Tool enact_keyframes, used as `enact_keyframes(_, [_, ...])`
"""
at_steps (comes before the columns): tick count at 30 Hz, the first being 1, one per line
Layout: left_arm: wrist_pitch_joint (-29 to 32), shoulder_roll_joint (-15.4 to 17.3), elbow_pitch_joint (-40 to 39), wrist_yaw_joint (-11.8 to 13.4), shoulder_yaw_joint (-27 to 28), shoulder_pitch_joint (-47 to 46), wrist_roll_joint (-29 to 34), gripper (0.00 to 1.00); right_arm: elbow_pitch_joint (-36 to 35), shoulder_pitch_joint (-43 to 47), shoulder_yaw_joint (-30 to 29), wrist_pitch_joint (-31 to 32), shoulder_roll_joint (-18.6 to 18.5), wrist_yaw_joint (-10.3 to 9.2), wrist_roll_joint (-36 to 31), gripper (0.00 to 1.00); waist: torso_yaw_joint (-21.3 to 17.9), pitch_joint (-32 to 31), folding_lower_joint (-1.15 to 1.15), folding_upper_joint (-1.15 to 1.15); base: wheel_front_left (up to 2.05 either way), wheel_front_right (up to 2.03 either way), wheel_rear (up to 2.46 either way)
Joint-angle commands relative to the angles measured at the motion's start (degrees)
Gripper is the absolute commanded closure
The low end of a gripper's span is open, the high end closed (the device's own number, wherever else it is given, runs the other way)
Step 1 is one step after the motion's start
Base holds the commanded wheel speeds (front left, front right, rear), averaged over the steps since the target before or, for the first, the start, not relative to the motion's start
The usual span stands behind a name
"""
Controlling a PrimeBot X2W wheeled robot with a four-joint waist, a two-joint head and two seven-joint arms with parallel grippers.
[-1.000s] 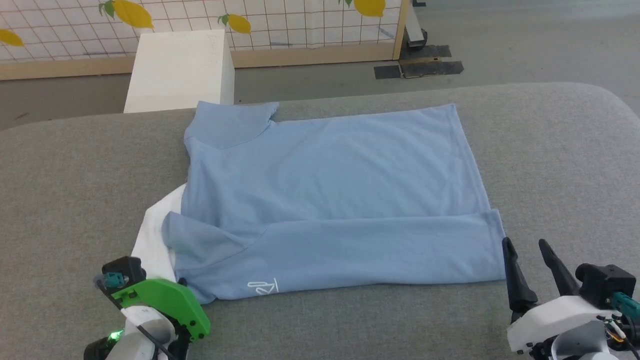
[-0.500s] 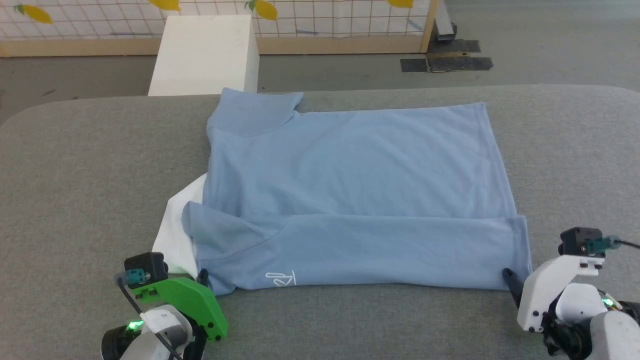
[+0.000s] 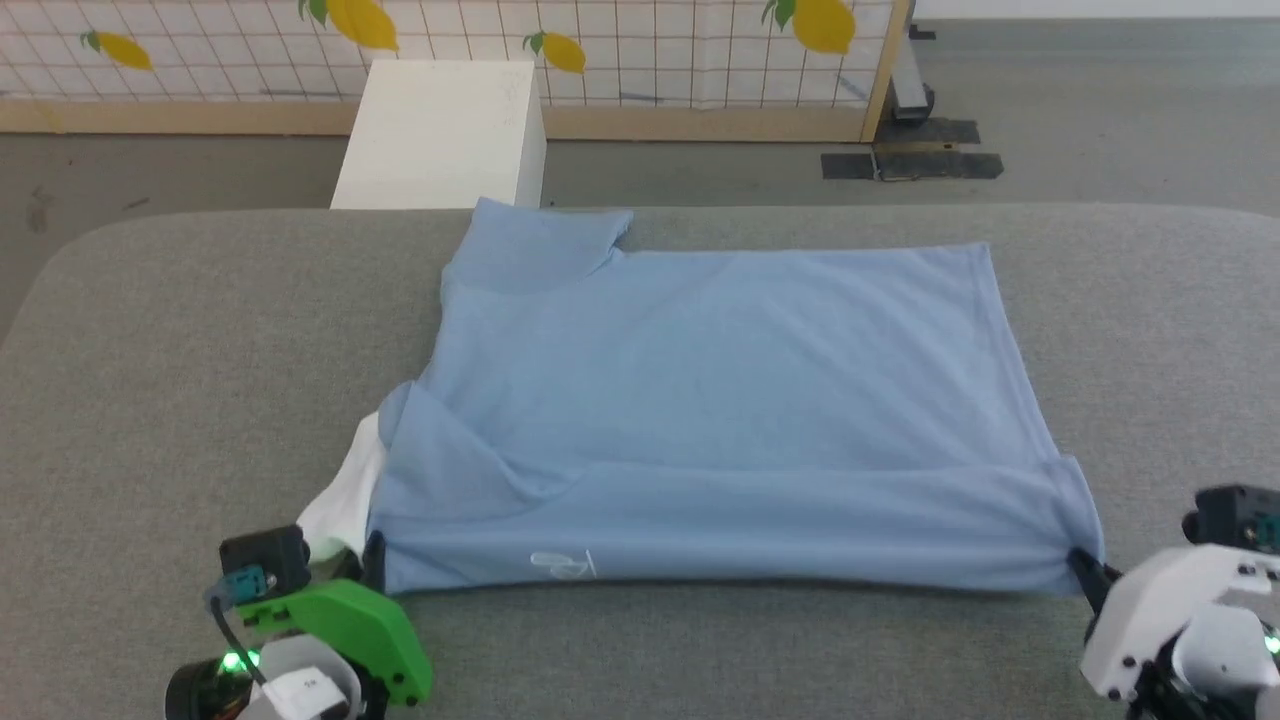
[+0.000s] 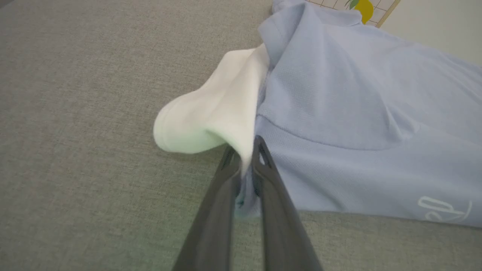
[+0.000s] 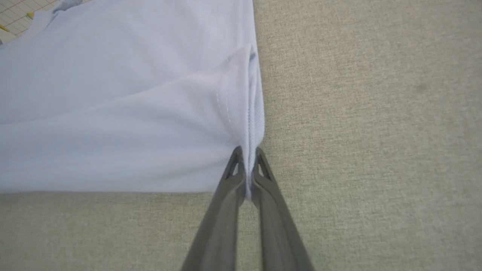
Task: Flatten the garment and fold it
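The garment [image 3: 720,400], a light sky-blue T-shirt, lies spread on the grey table [image 3: 200,400] with its near strip folded over and lifted a little. My left gripper [image 3: 375,560] is shut on the garment's near left corner, pinching blue fabric [image 4: 339,124] together with a white cloth [image 4: 214,109]. My right gripper [image 3: 1085,575] is shut on the near right corner at the hem [image 5: 250,124]. In the right wrist view the fingers [image 5: 263,177] clamp the stitched edge. A small white logo [image 3: 565,565] shows near the front edge.
A white cloth [image 3: 345,500] pokes out from under the garment's left side. Beyond the table stands a white box [image 3: 440,130], and behind it a gridded panel with lemon prints [image 3: 640,50]. Bare grey table surface lies left, right and in front.
My right gripper went from open beside the hem to shut on the near right corner. The near edge of the garment now lifts slightly. The head camera has shifted.
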Motion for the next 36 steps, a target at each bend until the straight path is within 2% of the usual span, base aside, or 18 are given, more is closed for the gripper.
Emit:
enact_keyframes(1, [1.0, 1.3, -1.4, 1.3, 0.3, 2.1, 0.3, 1.00, -1.7, 2.2, -0.6, -0.6, -0.1, -0.10, 1.0, 1.00, -0.5, -1.1, 0.00, 0.00, 0.00, 0.00, 0.00])
enact_keyframes(7, [8.7, 5.6, -11.1, 5.9, 0.0, 9.9, 0.3, 1.00, -8.3, 10.6, -2.1, 2.9, -0.1, -0.10, 2.5, 1.00, -0.5, -1.8, 0.00, 0.00, 0.00, 0.00, 0.00])
enact_keyframes(10, [11.6, 6.7, -14.5, 7.0, -0.6, 12.3, -0.1, 1.00, -9.1, 13.6, -2.8, 5.4, -0.1, -0.10, 2.7, 1.00, -0.2, -1.5, 0.00, 0.00, 0.00, 0.00, 0.00])
enact_keyframes(14, [12.4, 6.5, -14.4, 5.7, -2.3, 12.5, -0.2, 1.00, -6.6, 15.0, -3.2, 5.3, -0.1, -0.10, 3.4, 1.00, 0.3, -1.0, 0.00, 0.00, 0.00, 0.00, 0.00])
enact_keyframes(20, [12.5, 4.7, -9.1, 3.6, -3.9, 11.3, -1.3, 1.00, -0.1, 13.8, -1.0, -0.4, -0.1, -0.10, 3.5, 1.00, 0.0, -1.2, 0.00, 0.00, 0.00, 0.00, 0.00])
enact_keyframes(21, [12.1, 4.2, -8.5, 3.0, -3.8, 11.2, -1.8, 0.22, 0.9, 13.5, -0.7, -1.7, -0.1, -0.10, 3.6, 0.98, 0.0, -1.4, 0.00, 0.00, 0.00, 0.00, 0.00])
enact_keyframes(22, [11.6, 4.0, -8.0, 2.9, -3.6, 11.2, -2.1, 0.00, 1.6, 13.4, -0.4, -2.6, -0.1, -0.10, 3.7, 0.54, -0.1, -1.7, 0.00, 0.00, 0.00, 0.00, 0.00])
enact_keyframes(23, [10.9, 3.8, -7.5, 2.5, -3.4, 11.3, -2.3, 0.00, 2.2, 13.4, 0.0, -4.0, -0.1, -0.10, 4.4, 0.04, -0.1, -2.2, 0.00, 0.00, 0.00, 0.00, 0.00])
enact_keyframes(24, [10.4, 3.7, -7.3, 2.4, -3.2, 11.4, -2.5, 0.00, 2.5, 13.5, 0.2, -5.2, -0.1, -0.10, 5.0, 0.00, 0.0, -2.7, 0.00, 0.00, 0.00, 0.00, 0.00])
enact_keyframes(30, [6.0, 4.6, -9.5, 2.5, -1.3, 13.1, -2.0, 0.00, -0.9, 15.0, 1.7, -14.1, -0.1, -0.10, 3.9, 0.00, -0.4, -4.9, 0.00, 0.00, 0.00, 0.00, 0.00])
enact_keyframes(36, [-0.4, 6.8, -13.0, 1.4, -0.5, 9.0, 2.4, 0.00, -5.7, 12.3, 4.7, -26.7, -0.1, -0.10, -0.4, 0.00, -1.6, -2.6, 0.00, 0.00, 0.00, 0.00, 0.00])
